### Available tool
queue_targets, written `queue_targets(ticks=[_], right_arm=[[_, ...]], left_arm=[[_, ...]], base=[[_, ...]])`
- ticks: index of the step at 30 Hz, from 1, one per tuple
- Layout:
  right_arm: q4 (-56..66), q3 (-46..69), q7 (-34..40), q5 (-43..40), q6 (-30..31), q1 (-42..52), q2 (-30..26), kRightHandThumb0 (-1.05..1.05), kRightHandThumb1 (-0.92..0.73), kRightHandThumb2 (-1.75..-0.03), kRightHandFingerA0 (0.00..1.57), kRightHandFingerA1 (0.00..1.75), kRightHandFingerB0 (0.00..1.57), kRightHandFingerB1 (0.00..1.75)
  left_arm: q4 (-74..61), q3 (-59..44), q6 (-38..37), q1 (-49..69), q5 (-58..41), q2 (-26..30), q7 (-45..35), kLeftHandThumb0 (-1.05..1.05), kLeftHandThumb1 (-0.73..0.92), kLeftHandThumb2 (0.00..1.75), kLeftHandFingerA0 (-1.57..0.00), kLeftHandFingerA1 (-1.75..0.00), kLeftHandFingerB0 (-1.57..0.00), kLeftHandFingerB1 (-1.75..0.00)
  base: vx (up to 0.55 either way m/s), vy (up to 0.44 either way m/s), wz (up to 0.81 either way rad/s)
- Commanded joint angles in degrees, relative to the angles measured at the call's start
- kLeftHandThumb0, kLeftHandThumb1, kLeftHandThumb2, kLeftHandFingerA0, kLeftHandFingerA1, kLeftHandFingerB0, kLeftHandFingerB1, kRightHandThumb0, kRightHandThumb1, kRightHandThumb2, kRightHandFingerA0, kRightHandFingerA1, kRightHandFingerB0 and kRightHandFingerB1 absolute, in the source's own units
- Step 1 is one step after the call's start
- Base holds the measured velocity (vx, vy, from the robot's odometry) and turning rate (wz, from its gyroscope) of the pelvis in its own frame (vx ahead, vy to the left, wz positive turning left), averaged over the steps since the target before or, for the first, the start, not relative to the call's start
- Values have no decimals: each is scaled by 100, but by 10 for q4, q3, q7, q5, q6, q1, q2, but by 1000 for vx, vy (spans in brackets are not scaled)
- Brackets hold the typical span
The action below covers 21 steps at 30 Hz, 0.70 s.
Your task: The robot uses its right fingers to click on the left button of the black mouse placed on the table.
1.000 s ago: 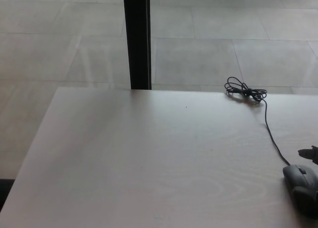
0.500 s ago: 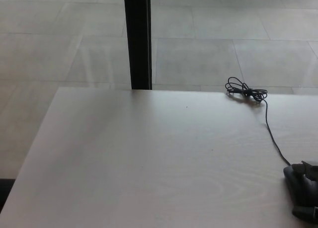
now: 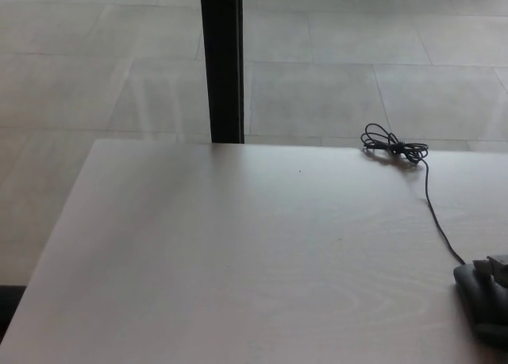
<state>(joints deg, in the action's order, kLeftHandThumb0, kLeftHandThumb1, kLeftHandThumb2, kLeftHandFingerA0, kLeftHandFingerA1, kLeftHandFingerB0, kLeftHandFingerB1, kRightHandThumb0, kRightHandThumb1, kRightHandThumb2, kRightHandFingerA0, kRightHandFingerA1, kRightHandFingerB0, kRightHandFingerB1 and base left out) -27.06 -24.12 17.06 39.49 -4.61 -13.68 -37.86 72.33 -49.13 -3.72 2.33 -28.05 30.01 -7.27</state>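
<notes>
The black mouse (image 3: 476,296) lies on the pale wooden table (image 3: 238,261) at the far right edge of the head view, partly cut off by the frame. Its thin black cable (image 3: 432,213) runs away from it to a coiled bundle (image 3: 393,148) near the table's far edge. A small dark part of my right hand (image 3: 500,266) shows at the right edge, resting over the front of the mouse. Most of that hand is out of frame. My left hand does not show.
A black vertical post (image 3: 221,63) stands just behind the table's far edge. Grey floor tiles (image 3: 333,86) lie beyond it. A dark object (image 3: 8,300) peeks in at the lower left, beside the table's left edge.
The visible part of my right hand has dropped from just above the mouse onto its front. The whole picture has shifted a little to the right; mouse and cable lie as before.
</notes>
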Motion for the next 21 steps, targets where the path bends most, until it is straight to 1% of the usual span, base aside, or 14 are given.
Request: queue_targets(ticks=[1, 4, 5, 6, 7, 10, 11, 12, 15, 16, 17, 18, 19, 21], right_arm=[[-6, -13, -9, 32, -9, 5, 5, -85, -84, -66, 23, 56, 37, 34], [-8, -33, -15, 57, -5, 3, 4, -87, -86, -66, 20, 55, 35, 34], [-10, -42, -25, 61, -9, 4, 2, -86, -69, -108, 14, 56, 25, 46], [-10, -46, -24, 62, -11, 8, 4, -92, -72, -81, 16, 58, 31, 40], [-20, -61, -15, 73, -27, 11, 1, -86, -86, -67, 19, 61, 35, 36], [-20, -71, -10, 76, -27, 16, 2, -86, -84, -67, 20, 55, 36, 35], [-18, -75, -12, 78, -26, 18, 2, -83, -64, -102, 19, 57, 30, 48], [-19, -79, -5, 84, -25, 18, 2, -82, -82, -65, 20, 53, 35, 35], [-21, -83, -8, 89, -20, 15, 1, -83, -84, -66, 18, 51, 34, 34], [-19, -86, -8, 94, -19, 14, -1, -83, -85, -66, 18, 54, 33, 34], [-21, -86, -6, 94, -21, 13, -2, -83, -85, -66, 19, 54, 33, 35], [-23, -85, -2, 92, -22, 14, -2, -83, -84, -67, 18, 56, 33, 35], [-23, -86, -2, 95, -19, 15, -4, -84, -85, -66, 19, 55, 35, 35], [-24, -86, -2, 96, -18, 14, -5, -84, -85, -66, 19, 55, 35, 35]], left_arm=[[0, 3, -5, -1, -8, 18, 0, -90, 92, 79, -66, -63, -46, -46], [2, 3, -4, -2, -11, 18, -3, -93, 92, 74, -63, -61, -50, -47], [-1, 3, -6, -1, -12, 17, -2, -89, 92, 77, -65, -62, -47, -47], [-2, 1, -3, -2, -15, 17, -1, -89, 92, 76, -67, -62, -48, -45], [-1, 4, -9, -1, -13, 17, -5, -88, 92, 77, -67, -62, -46, -46], [1, 3, -6, -2, -13, 18, -2, -87, 92, 77, -68, -62, -47, -46], [0, 3, -5, -1, -13, 19, 1, -87, 92, 77, -69, -63, -47, -46], [-1, 3, -5, -1, -14, 18, -1, -87, 92, 77, -68, -64, -47, -47], [-2, 10, -11, 0, -7, 17, -5, -88, 92, 79, -66, -65, -46, -48], [-4, 10, -10, 0, -9, 16, -6, -91, 92, 74, -63, -63, -49, -48], [-4, 8, -9, -2, -11, 16, -1, -89, 92, 77, -68, -65, -48, -48], [-2, 9, -6, -4, -11, 17, 1, -88, 92, 78, -68, -61, -49, -44], [1, 8, -5, -5, -11, 18, 1, -88, 92, 77, -74, -64, -47, -45], [2, 8, -6, -5, -12, 19, 1, -88, 92, 77, -74, -64, -47, -45]], base=[[0, 0, 0], [0, 0, 0], [0, 0, 0], [0, 0, 0], [0, 0, 0], [0, 0, 0], [0, 0, 0], [0, 0, 0], [0, 0, 0], [0, 0, 0], [0, 0, 0], [0, 0, 0], [0, 0, 0], [0, 0, 0]])
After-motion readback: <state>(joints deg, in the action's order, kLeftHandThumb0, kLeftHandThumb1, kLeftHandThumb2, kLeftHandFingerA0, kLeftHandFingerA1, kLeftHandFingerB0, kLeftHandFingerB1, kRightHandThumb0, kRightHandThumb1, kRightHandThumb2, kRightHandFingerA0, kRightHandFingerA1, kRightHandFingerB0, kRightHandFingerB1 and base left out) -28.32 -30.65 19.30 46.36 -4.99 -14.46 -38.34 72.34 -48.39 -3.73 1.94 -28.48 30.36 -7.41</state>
